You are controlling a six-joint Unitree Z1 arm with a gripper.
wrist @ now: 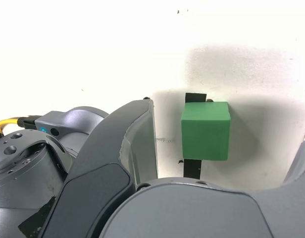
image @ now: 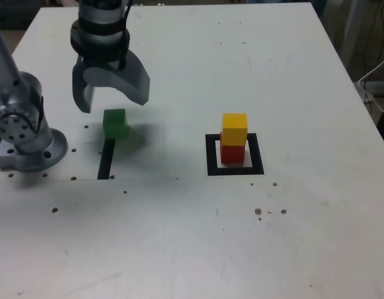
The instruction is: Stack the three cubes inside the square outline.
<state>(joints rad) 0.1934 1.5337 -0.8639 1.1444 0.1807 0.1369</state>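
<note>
**Green cube waiting under spread jaws, two cubes stacked in the frame**

Nearest the exterior camera: bare white table point(image: 179, 249), speckled with small dark marks. Largest thing on it, at the far left of the exterior view: grey arm base point(image: 24, 134), bolted down. Just right of that and farther back, hanging above the surface: gripper point(image: 111, 87), jaws spread wide, nothing between them. Below and slightly nearer, resting on the table: green cube point(image: 115, 123), untouched, sitting on the far end of a short black strip point(image: 105, 163). Same story from the wrist view: green cube point(wrist: 205, 130) square in the gap, strip point(wrist: 193, 168) running beneath it, one grey finger point(wrist: 137, 144) well off to its side, clear table showing between.

Over to the exterior view's right, well apart from the gripper: square outline point(image: 211, 156), thick black frame. Inside it, red cube point(image: 232, 154) at the bottom. On top, yellow cube point(image: 234, 129), sitting fairly straight.
</note>
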